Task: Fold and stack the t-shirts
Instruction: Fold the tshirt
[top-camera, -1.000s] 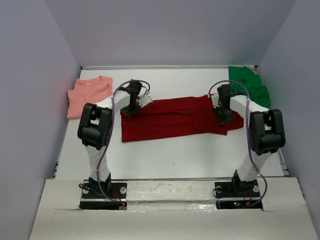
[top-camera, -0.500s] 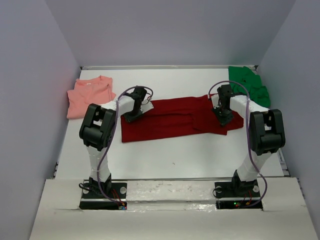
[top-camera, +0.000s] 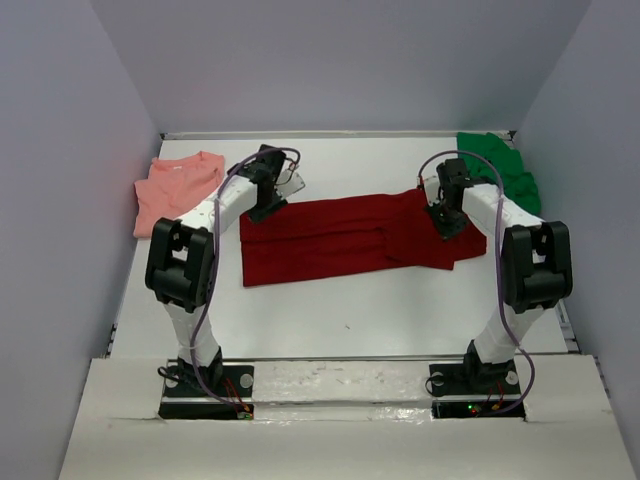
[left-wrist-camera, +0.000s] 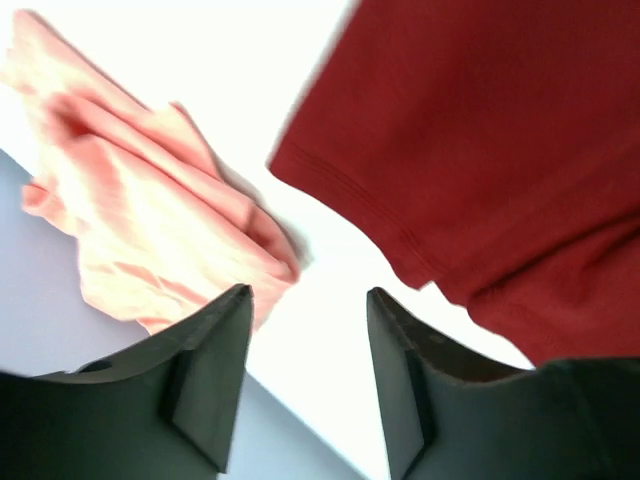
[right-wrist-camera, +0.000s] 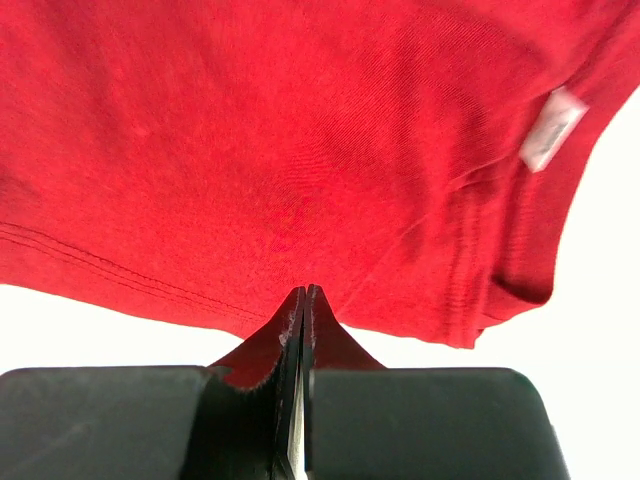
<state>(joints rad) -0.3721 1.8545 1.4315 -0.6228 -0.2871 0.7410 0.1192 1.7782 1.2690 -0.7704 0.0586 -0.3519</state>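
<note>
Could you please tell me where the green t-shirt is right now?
In the top view, the green t-shirt lies bunched in the far right corner of the table, beyond the right end of the dark red t-shirt.

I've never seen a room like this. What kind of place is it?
Probably a robot test booth, not a home. Plain pale walls box in a white table, two robot arms are bolted at its near edge, and a dark red t-shirt, a pink t-shirt and a green t-shirt lie on it.
</note>
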